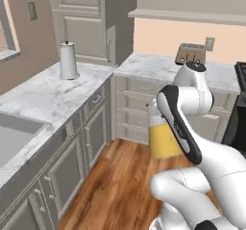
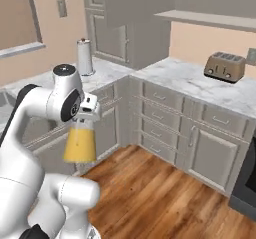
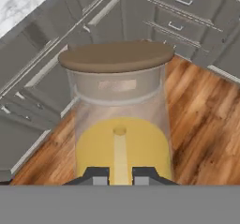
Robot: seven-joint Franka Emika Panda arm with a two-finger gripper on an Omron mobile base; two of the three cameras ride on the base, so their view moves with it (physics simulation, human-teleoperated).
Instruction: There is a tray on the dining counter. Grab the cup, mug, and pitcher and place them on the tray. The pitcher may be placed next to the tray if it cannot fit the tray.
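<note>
The pitcher, a clear glass carafe of orange liquid with a round brown cork lid, hangs in the air over the wood floor. My gripper is shut on it, its two dark fingertips closed on either side of the upright handle. In the right base view the pitcher hangs below the hand, next to the corner cabinets. In the left base view the pitcher shows partly behind my forearm. The tray, dining counter, cup and mug are out of view.
An L-shaped marble worktop over light grey drawers wraps the corner. On it stand a white paper-towel roll and a toaster. A sink lies at the left. A dark stove stands at the right. Wood floor is open ahead.
</note>
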